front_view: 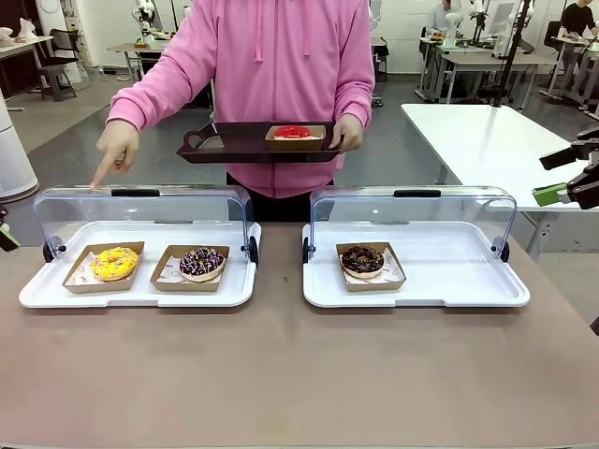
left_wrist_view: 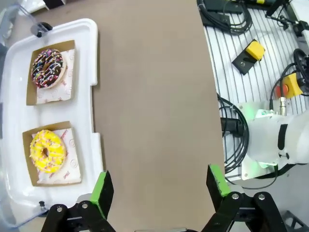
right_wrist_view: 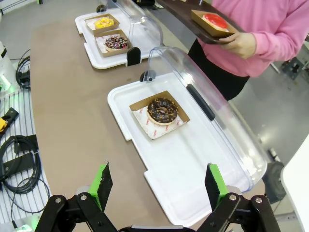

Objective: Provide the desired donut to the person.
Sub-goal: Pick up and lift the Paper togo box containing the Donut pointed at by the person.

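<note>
Above the brown table (left_wrist_view: pixel 154 96), the left pincer (left_wrist_view: pixel 159 189) hangs spread wide and holds nothing. In its wrist view the yellow donut (left_wrist_view: pixel 47 151) lies between nine and ten o'clock of it, in a cardboard tray on the left white tray (left_wrist_view: pixel 91 58). A sprinkled chocolate donut (left_wrist_view: pixel 47 67) sits farther along the same tray, toward eleven o'clock.

The right pincer (right_wrist_view: pixel 158 186) is likewise spread and empty. It hovers off the near edge of the right white tray (right_wrist_view: pixel 120 101), where a chocolate donut (right_wrist_view: pixel 162 110) with golden crumbs lies at twelve o'clock. Both clear lids are tipped up and back, so the donuts can be reached from the robot's side.

Across the table the person (front_view: pixel 281 56) stands at twelve o'clock in the front view. One hand (front_view: pixel 117 148) reaches down with a finger on the left lid (front_view: pixel 140 210), right behind the yellow donut. I take that to be the donut wanted. The other hand (front_view: pixel 348 133) holds out a dark serving tray (front_view: pixel 234 145) that already carries a red donut (front_view: pixel 292 132). It is kept level and has bare room at its nine o'clock side, probably to receive the next donut.

The left pincer is nearer the choice, so the pick looks like its job.
</note>
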`<state>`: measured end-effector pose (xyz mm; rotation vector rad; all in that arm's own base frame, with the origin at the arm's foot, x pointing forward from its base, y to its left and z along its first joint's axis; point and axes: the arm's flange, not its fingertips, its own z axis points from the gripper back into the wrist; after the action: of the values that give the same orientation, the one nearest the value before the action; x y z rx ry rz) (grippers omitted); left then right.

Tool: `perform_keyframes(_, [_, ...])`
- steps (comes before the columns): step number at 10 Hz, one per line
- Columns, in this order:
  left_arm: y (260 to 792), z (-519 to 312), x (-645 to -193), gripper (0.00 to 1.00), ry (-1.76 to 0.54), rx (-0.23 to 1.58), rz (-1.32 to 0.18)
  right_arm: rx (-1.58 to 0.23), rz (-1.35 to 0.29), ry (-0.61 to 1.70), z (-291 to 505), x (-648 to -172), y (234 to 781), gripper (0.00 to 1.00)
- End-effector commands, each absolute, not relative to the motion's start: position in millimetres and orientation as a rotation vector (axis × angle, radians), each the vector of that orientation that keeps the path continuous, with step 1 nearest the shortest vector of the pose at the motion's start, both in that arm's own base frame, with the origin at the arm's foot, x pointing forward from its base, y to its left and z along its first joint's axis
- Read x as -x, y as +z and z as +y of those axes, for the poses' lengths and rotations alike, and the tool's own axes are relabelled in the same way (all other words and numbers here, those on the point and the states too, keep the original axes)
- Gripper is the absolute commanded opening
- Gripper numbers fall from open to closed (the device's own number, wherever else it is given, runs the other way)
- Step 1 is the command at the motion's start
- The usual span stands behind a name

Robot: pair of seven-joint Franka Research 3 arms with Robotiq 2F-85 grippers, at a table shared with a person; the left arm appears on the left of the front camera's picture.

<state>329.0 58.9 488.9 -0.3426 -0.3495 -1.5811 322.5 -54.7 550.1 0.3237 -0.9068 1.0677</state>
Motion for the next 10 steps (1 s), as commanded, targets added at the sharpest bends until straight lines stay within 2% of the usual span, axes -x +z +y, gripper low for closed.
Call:
perform_keyframes(1, [508.4, 65.3, -321.3, 1.00, -1.482, 0.295, -0.377, -0.333, -0.909, 1.065, -54.8, -323.1, 549.2, 1.00])
perform_keyframes(3, [494.6, 62.0, -327.7, 1.00, -1.554, 0.328, -0.357, -0.333, -0.909, 1.065, -54.8, -323.1, 549.2, 1.00])
perform_keyframes(4, [472.1, 51.8, -346.7, 1.00, -1.518, 0.211, -0.463, -0.333, -0.909, 1.065, -54.8, -323.1, 549.2, 1.00])
perform_keyframes(5, [461.8, 55.2, -358.1, 1.00, -1.516, 0.159, -0.491, -0.333, -0.909, 1.065, -54.8, -323.1, 549.2, 1.00])
perform_keyframes(9, [409.9, 45.3, -388.5, 1.00, -1.556, 0.012, -0.485, -0.333, -0.909, 1.065, -54.8, -323.1, 549.2, 1.00])
perform_keyframes(10, [397.4, 40.6, -394.9, 1.00, -1.549, 0.042, -0.487, -0.333, -0.909, 1.065, -54.8, -323.1, 549.2, 1.00])
